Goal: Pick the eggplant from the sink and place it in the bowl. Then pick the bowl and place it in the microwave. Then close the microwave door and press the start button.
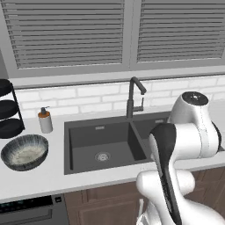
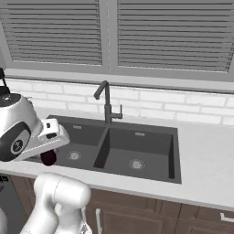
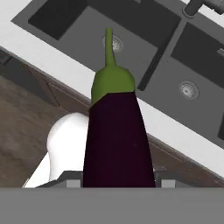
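Note:
My gripper is shut on the eggplant, a glossy dark purple body whose green stem cap points away from the hand. It hangs above the counter's front edge, near the left basin of the dark grey sink. From the right base view the eggplant peeks out below the hand, over the sink's near left corner. The bowl, dark grey outside and pale inside, stands on the counter left of the sink. The microwave and its door are out of view.
A tall black faucet rises behind the sink's divider. A soap dispenser stands behind the bowl, and a black round rack sits at the far left. A white brick backsplash and shuttered windows are behind.

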